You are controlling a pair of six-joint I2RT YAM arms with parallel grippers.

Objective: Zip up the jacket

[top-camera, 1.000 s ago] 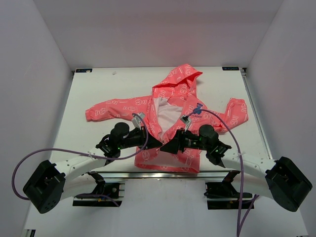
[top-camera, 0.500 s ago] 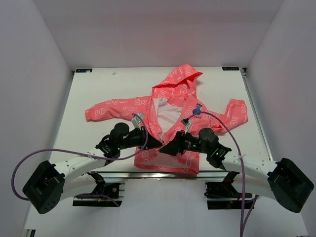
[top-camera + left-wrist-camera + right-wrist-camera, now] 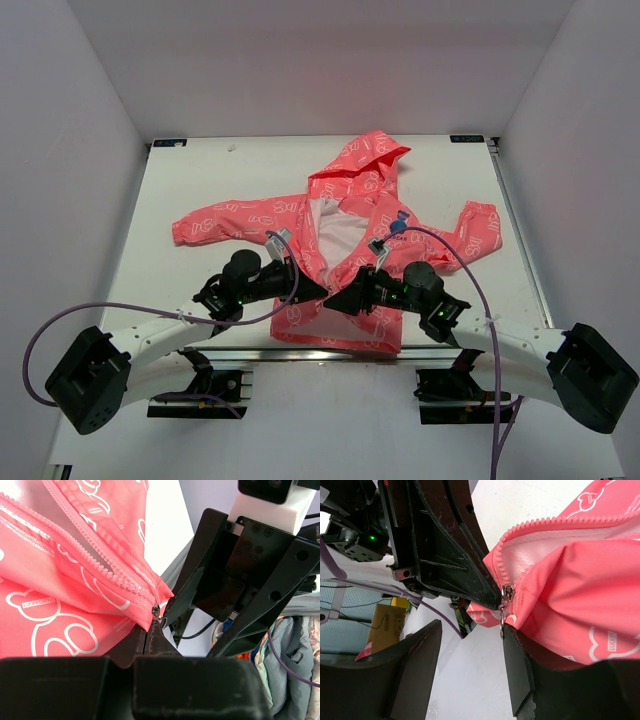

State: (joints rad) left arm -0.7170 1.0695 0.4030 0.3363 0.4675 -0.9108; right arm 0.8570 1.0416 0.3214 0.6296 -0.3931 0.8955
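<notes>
— Tools first?
— The left tool (image 3: 152, 630) is clamped shut on the jacket (image 3: 365, 165) at the foot of the zipper. The right tool (image 3: 470, 645) stands parted and holds nothing. The zipper pull (image 3: 503, 612) hangs between its jaws, just beside one.
— What changed?
— Over the last second the right arm has edged toward the near edge. The jacket has not shifted. I judge the grasp of the pull imminent and zipping not begun.
— Jacket's position?
— Flat at mid-desk, hem at the near edge, hood toward the far edge, front open on white lining (image 3: 335, 230).
— Surroundings?
— White desk (image 3: 200, 170), with plain white walls (image 3: 300, 60) on three sides.
</notes>
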